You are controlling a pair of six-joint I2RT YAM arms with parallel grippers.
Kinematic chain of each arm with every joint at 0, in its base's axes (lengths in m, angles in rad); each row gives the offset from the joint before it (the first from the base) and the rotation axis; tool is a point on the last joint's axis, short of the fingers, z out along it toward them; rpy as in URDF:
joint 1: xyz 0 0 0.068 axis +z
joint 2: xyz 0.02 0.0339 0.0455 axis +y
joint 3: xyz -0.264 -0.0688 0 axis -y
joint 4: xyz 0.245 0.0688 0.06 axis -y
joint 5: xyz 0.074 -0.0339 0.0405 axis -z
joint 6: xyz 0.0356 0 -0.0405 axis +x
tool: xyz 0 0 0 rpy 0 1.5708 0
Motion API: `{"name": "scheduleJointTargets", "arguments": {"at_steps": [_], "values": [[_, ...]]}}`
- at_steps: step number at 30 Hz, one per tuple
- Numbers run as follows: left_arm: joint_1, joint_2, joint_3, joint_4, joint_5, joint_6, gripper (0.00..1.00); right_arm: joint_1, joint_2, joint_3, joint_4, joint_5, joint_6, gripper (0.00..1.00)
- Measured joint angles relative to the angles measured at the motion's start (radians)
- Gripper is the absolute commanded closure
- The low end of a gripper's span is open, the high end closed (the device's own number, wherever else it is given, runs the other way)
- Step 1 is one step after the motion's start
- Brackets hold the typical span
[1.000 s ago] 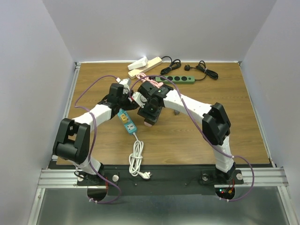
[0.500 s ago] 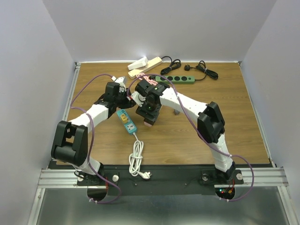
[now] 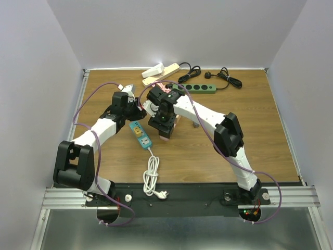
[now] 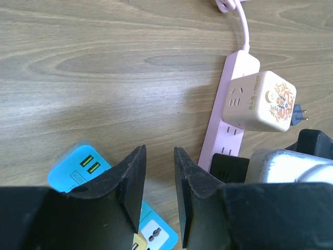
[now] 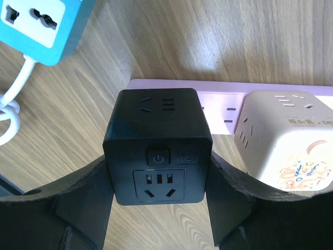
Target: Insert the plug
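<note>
Black cube plug point(image 5: 157, 140) is clamped in my right hand point(image 5: 157, 174), which is spread wide around its sides. The glossy face with two buttons and a socket points at the wrist camera. It sits over one end of the pink strip point(image 5: 229, 112), just beside the cream cube point(image 5: 283, 143) on that strip. Can't tell if the pins are seated. Looks like the align/press step. Next: square the pins to the socket, push straight in. Left hand point(image 4: 159, 156) is partly open and empty, over the desk point(image 4: 104, 62) by the blue strip point(image 4: 78, 164).
</note>
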Motion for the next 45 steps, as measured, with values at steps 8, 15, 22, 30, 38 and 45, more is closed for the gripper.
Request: {"name": "scheduleJointTargets", "arguments": {"at_steps": [8,15,22,30,38,45], "values": [[0.006,-0.01,-0.012,-0.002,-0.008,0.003,0.6,0.005,0.0,-0.018,0.026,0.001,-0.002,1.0],[0.003,-0.033,-0.02,-0.018,0.009,0.003,0.6,0.013,-0.079,-0.183,0.173,0.018,0.048,1.0],[-0.001,-0.073,-0.02,-0.016,0.034,0.003,0.6,0.013,-0.131,-0.283,0.272,0.019,0.078,0.99],[0.0,-0.095,-0.02,-0.027,0.037,0.006,0.6,0.012,-0.151,-0.359,0.346,-0.01,0.085,0.99],[0.007,-0.113,-0.02,-0.04,0.038,0.013,0.6,0.008,-0.221,-0.507,0.501,-0.034,0.096,1.0],[0.014,-0.122,-0.02,-0.055,0.037,0.017,0.46,0.005,-0.233,-0.522,0.526,-0.018,0.109,0.99]]}}
